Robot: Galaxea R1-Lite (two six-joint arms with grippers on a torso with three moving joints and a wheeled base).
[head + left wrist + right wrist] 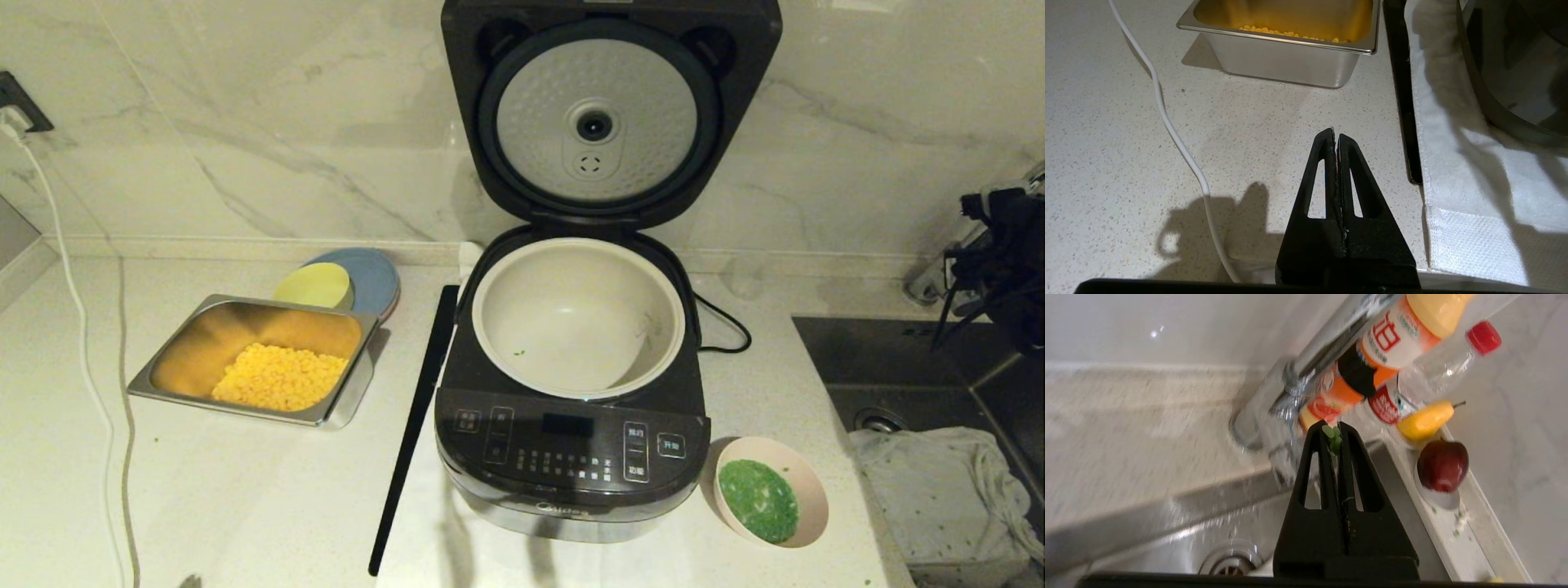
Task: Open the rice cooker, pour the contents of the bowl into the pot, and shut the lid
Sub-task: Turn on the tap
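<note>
- A pale speckled stone worktop (245, 490) runs wall to wall.
- Behind it rises a white marble wall with grey veins (245, 122).
- A dark wall socket (16, 102) feeds a white cable (82, 327) trailing across the worktop.
- On the right, a sunken steel sink (898, 367) with a chrome tap (1306, 363).

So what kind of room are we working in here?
Most likely a home kitchen: a marble-look counter with an open rice cooker, a steel sink with a chrome faucet beside it.
</note>
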